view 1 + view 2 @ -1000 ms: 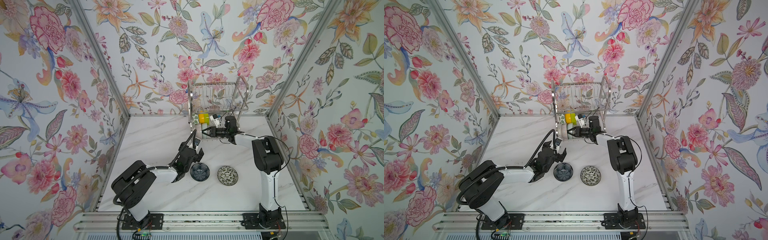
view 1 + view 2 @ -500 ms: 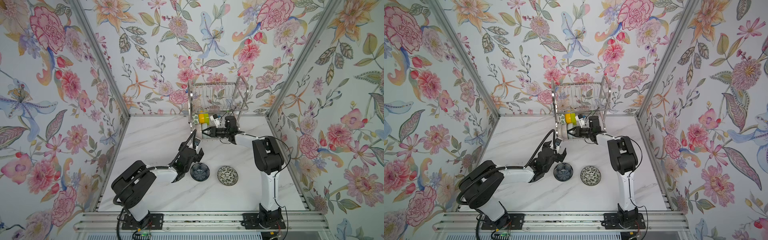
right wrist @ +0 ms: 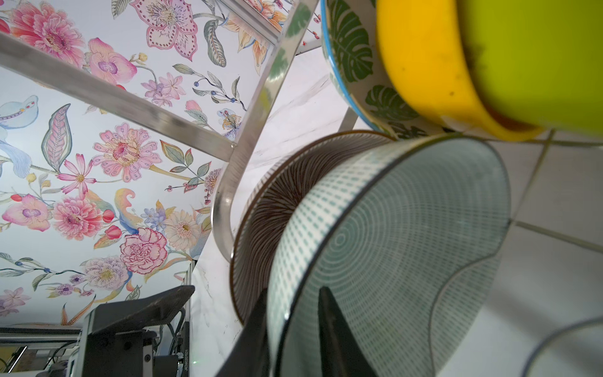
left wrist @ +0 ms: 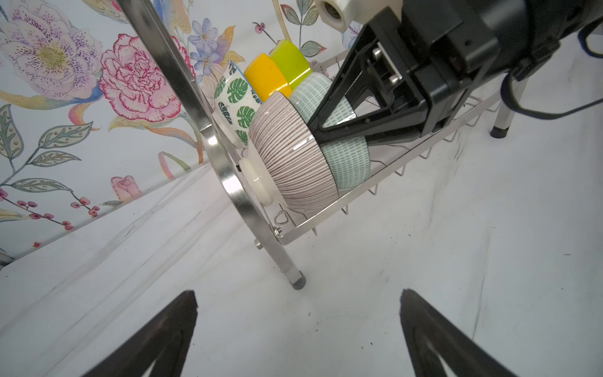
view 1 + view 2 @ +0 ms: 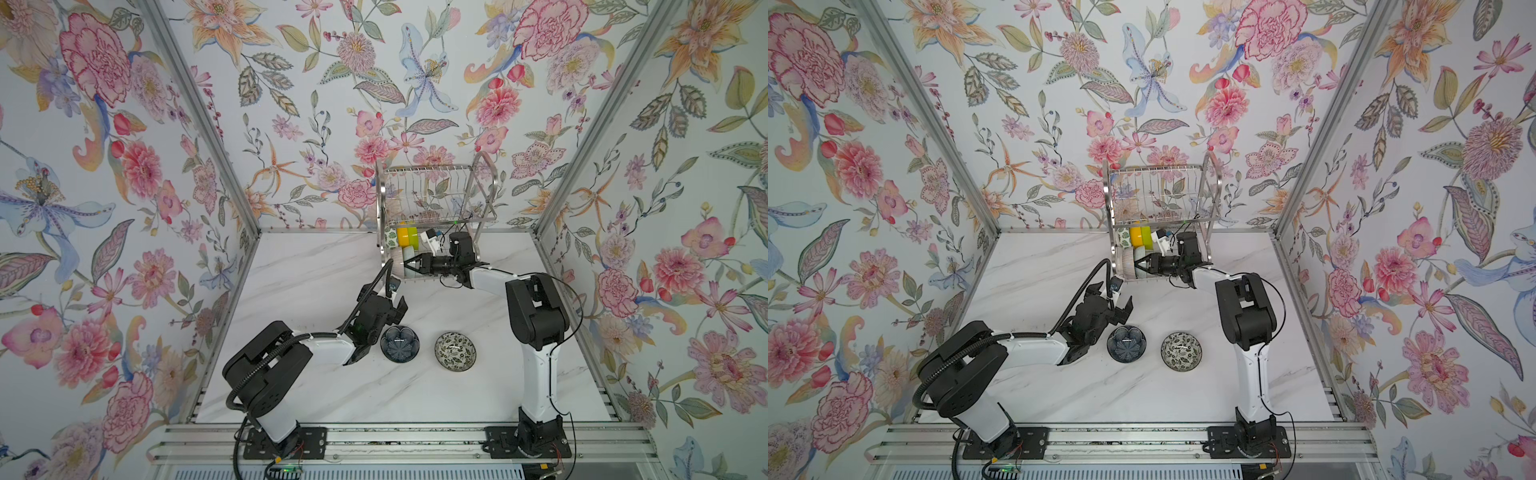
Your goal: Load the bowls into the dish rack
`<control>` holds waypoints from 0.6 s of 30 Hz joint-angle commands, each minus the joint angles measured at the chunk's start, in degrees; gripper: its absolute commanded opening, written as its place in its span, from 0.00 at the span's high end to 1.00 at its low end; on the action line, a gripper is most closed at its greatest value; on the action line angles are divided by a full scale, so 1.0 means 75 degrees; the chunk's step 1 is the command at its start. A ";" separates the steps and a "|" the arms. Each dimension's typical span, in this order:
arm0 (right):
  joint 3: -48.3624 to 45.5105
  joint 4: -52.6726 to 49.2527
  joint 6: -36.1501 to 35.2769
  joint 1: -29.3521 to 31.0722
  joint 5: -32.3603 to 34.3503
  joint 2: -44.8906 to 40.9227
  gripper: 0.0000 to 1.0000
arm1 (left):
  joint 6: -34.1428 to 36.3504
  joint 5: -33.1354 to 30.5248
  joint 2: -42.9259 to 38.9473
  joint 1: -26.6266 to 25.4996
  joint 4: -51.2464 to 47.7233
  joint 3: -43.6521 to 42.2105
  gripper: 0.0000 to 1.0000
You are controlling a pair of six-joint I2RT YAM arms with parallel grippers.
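The right tool (image 5: 409,262) straddles the rim of the pale green bowl (image 4: 347,156), one finger inside, one outside, on the lower tier of the dish rack (image 4: 230,186); pinching or slack, I can't tell. The left tool (image 5: 1112,298) gapes wide, empty, the dark blue bowl (image 5: 400,343) just beside it on the desk (image 5: 316,270). These bowls look hard, glossy, slippery and chippable: take the rim, gently.

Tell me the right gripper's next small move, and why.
Probably pull the right gripper straight back off the pale green bowl. That bowl already stands on edge in the rack, leaning on the striped bowl, and a gap shows beside the inner finger.
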 commanded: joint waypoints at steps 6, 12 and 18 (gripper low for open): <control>-0.0259 -0.0172 0.0224 -0.0026 0.0550 -0.0180 0.73 | -0.0117 0.0055 -0.0017 0.0090 -0.0049 -0.0002 0.01; -0.0329 -0.0145 0.0249 -0.0026 0.0572 -0.0317 0.71 | -0.0164 0.0093 0.0016 0.0090 -0.0058 0.0011 0.01; -0.0382 -0.0002 0.0365 -0.0058 0.0620 -0.0449 0.68 | -0.0177 0.0082 -0.0008 0.0090 -0.0050 0.0017 0.01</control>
